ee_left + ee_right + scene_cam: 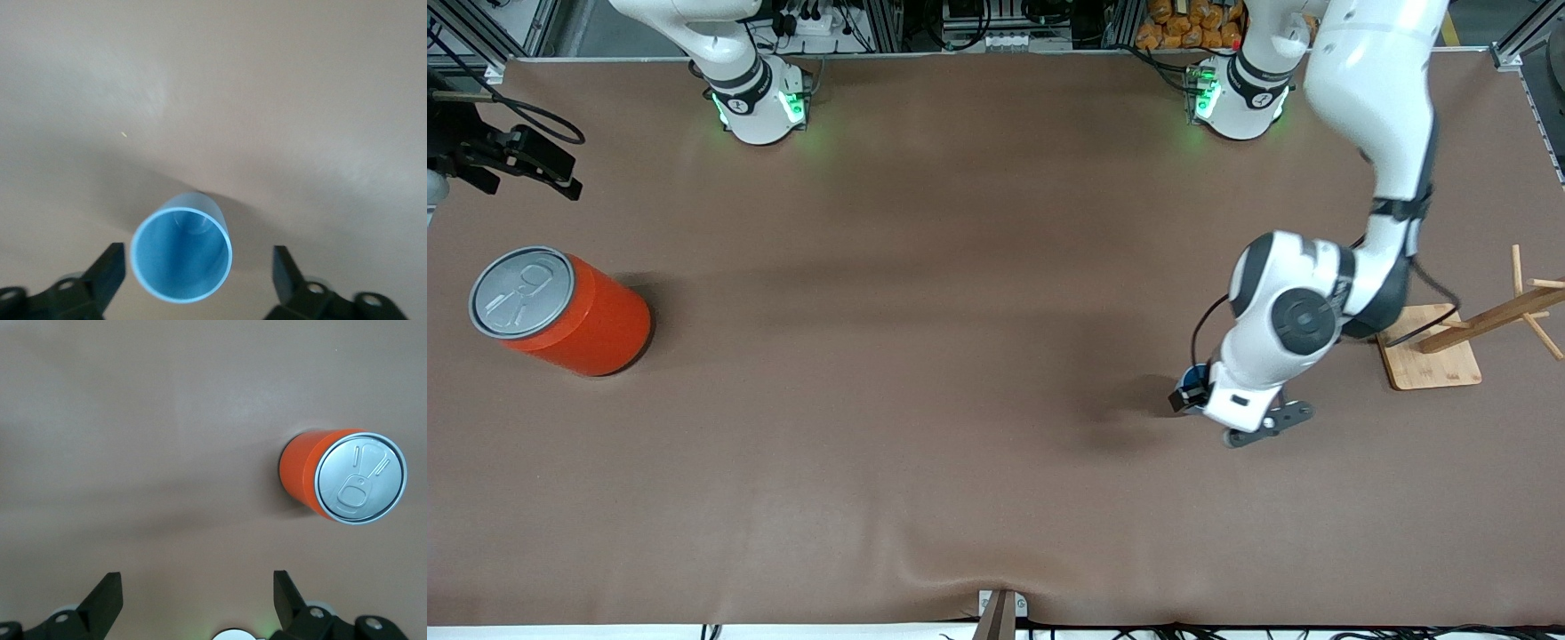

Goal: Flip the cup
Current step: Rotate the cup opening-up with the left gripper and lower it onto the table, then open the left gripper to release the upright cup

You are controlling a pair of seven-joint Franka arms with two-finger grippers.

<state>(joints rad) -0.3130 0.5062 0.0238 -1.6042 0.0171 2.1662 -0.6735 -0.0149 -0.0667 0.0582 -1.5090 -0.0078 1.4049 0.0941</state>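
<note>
The light-blue cup is on the brown table, its darker blue open mouth facing my left wrist camera. My left gripper is open above it; neither finger touches it. In the front view the left gripper is low over the table near the left arm's end, and only a sliver of the cup shows beside the hand. My right gripper is open and empty, held high at the right arm's end, where it waits.
A large orange can with a grey pull-tab lid stands at the right arm's end; it also shows in the right wrist view. A wooden rack on a board stands beside the left arm, toward the table's edge.
</note>
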